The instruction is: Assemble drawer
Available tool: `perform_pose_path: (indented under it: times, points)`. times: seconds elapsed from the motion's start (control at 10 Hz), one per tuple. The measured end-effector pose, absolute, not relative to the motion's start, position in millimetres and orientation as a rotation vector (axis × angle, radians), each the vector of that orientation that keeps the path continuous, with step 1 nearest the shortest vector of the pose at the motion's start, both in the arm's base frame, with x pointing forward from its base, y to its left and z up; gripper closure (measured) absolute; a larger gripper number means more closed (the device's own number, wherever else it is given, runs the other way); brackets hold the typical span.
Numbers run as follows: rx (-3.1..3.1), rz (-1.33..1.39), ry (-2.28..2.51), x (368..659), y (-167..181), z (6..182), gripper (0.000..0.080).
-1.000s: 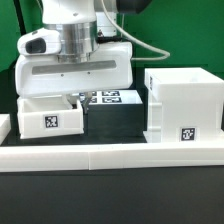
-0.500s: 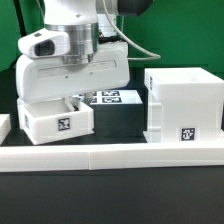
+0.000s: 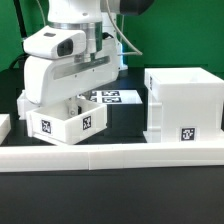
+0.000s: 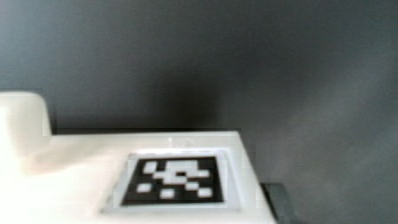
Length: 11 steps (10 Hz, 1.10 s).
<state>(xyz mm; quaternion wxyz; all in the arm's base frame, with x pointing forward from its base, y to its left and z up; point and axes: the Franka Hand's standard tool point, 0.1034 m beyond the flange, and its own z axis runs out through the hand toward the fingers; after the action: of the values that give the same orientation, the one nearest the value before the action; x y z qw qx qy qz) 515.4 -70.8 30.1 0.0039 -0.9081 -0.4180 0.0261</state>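
A small white box tray [image 3: 66, 123] with a square tag on each of two adjoining sides hangs tilted just above the table at the exterior view's left. My gripper [image 3: 71, 101] reaches down into it and is shut on its wall; the fingertips are hidden by the tray. The large cube-like housing [image 3: 185, 103] stands open-topped at the exterior view's right, apart from the tray. The wrist view shows the tray's white face and a tag [image 4: 178, 181] close up, with a rounded white part [image 4: 22, 128] beside it. The second tray is only partly visible at the left edge [image 3: 3, 125].
The long low white border rail [image 3: 110, 154] runs along the front. The marker board [image 3: 110, 97] lies flat behind the tray, between it and the housing. A green backdrop and cables stand behind the arm.
The gripper has turned and the tray has turned with it, tilted, and shifted slightly toward the exterior view's right; a second tag on its adjoining side now shows.
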Motion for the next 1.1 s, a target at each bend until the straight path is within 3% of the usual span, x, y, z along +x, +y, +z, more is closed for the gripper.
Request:
perform_pose_path:
  times: [0.4, 1.1]
  points:
    - [-2.57, 0.1, -1.805, 513.6, -62.0, 27.3, 0.0757]
    - [-2.305, 0.118, -2.158, 522.0, -51.9, 25.4, 0.0757]
